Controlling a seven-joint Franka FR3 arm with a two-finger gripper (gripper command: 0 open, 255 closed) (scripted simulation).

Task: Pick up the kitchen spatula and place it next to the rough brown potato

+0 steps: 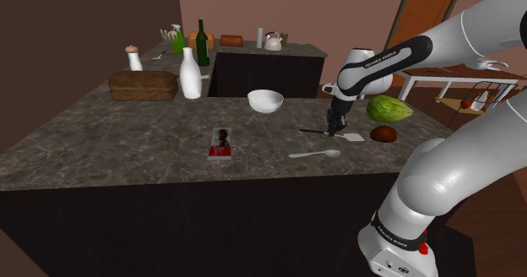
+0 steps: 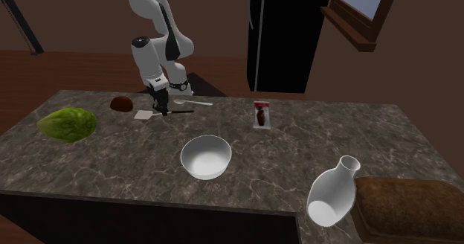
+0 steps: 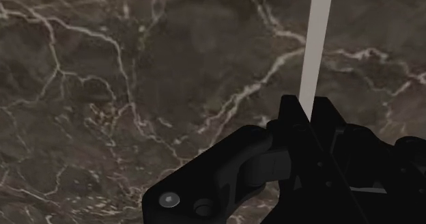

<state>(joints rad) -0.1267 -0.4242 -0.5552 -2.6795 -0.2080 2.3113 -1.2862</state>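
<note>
Held: spatula, flat pale strip, clasped narrow in my hand. Beneath lay the bench, dark veined stone. Near my hand: rounded brown potato.

Countertop: dark grey-brown stone with pale cream veining throughout. On it a spatula with off-white blade and black handle, a dark reddish-brown potato, a mottled yellow-green lumpy vegetable, a plain white bowl, a white spoon and a card printed red, white and black. White vase beside a rough brown loaf, dark green bottle further back; arm white with dark joints, gripper all black.
</note>
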